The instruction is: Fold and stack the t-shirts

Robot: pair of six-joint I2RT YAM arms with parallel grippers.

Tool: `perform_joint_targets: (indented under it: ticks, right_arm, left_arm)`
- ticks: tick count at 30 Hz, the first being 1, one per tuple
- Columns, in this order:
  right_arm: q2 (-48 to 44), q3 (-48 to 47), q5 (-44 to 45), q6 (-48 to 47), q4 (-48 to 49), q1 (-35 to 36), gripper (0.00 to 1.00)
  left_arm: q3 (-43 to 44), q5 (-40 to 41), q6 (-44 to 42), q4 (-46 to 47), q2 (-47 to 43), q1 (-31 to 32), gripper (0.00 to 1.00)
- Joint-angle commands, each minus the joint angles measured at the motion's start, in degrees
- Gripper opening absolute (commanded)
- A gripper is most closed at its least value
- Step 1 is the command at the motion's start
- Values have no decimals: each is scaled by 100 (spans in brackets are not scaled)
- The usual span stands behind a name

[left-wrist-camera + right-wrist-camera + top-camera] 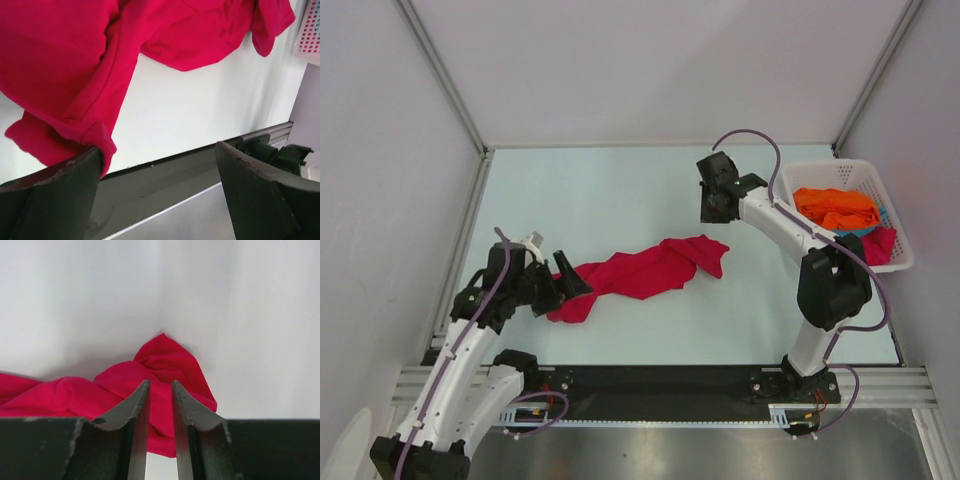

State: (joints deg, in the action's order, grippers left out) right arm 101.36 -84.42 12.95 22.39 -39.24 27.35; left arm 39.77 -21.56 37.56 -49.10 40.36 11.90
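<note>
Crumpled crimson red cloth t-shirt (645, 272) lies strung out on the pale flat table (620, 190), long axis running arm to arm, left hand (572, 282) spread wide and touching its left end, right hand (712, 212) near its right end, fingers narrowly parted, pinching nothing.

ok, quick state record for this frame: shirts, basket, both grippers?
red shirt: on table, bunched lengthwise, unfolded
left gripper: open, at shirt's left end, cloth against one finger
right gripper: jaws slightly apart, empty, raised near shirt's right end
basket: right edge; holds orange shirt, teal shirt, red cloth
stack: none yet
</note>
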Motion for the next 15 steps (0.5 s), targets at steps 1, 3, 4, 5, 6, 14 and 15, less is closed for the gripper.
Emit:
perform_joint_targets:
  ticks: [1, 3, 4, 5, 6, 14, 15]
  right_arm:
    - [42, -180, -12, -121, 22, -90, 28]
    - [24, -136, 6, -130, 13, -99, 28]
    - [-11, -101, 6, -139, 13, -116, 28]
    - [-37, -31, 14, -139, 5, -125, 28]
    - [-64, -4, 15, -147, 22, -125, 28]
    - [-301, 303, 23, -165, 57, -239, 27]
    - [-310, 330, 23, -156, 66, -248, 27]
  left_arm:
    - [478, 344, -65, 173, 358, 23, 99]
    - [558, 468, -56, 234, 578, 23, 100]
    - [628, 669, -56, 243, 657, 23, 99]
    - [672, 758, -56, 243, 831, 23, 99]
    - [716, 872, -65, 234, 920, 14, 100]
    - [1568, 854, -442, -106, 763, 14, 99]
    - [1813, 925, -434, -239, 754, 14, 100]
